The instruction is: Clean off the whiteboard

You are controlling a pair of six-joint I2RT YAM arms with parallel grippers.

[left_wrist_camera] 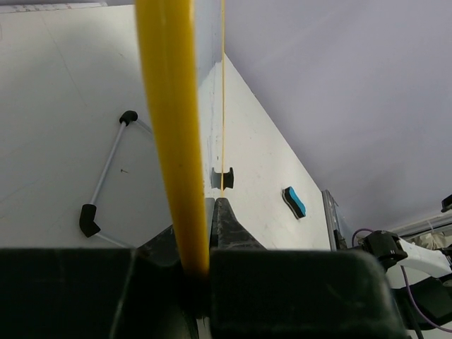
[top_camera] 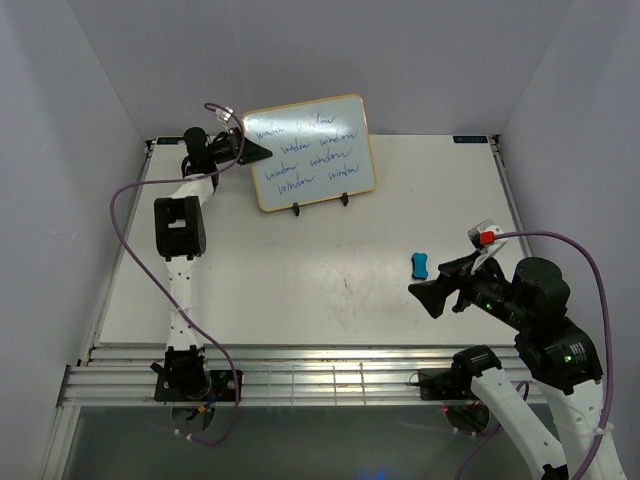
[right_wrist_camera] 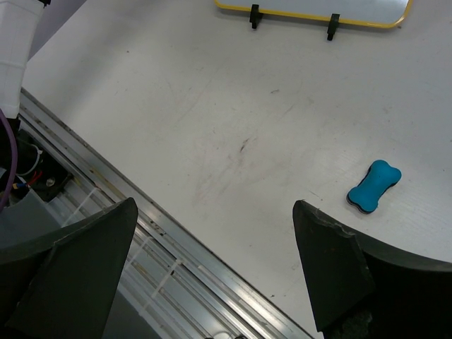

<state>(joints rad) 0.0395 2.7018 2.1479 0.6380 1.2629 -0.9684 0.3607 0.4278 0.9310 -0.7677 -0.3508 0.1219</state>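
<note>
Top view: whiteboard (top_camera: 312, 152) stands at 12 o'clock on table (top_camera: 300, 290), covered in blue writing. Left gripper (top_camera: 250, 150) pinches its 9 o'clock edge.

Left wrist: fingers (left_wrist_camera: 224, 226) clamp the whiteboard edge-on.

Right wrist: right gripper (right_wrist_camera: 215, 206) gapes wide, empty. Eraser (right_wrist_camera: 373, 186) lies at 2 o'clock.

Step judged: fetching the eraser. Next move: descend and close on it.

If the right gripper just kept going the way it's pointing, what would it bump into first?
Probably the bare table top. The right gripper, open, points out across the table, only slightly downward; the blue eraser lies off to one side of that line, though depth is unclear.
</note>
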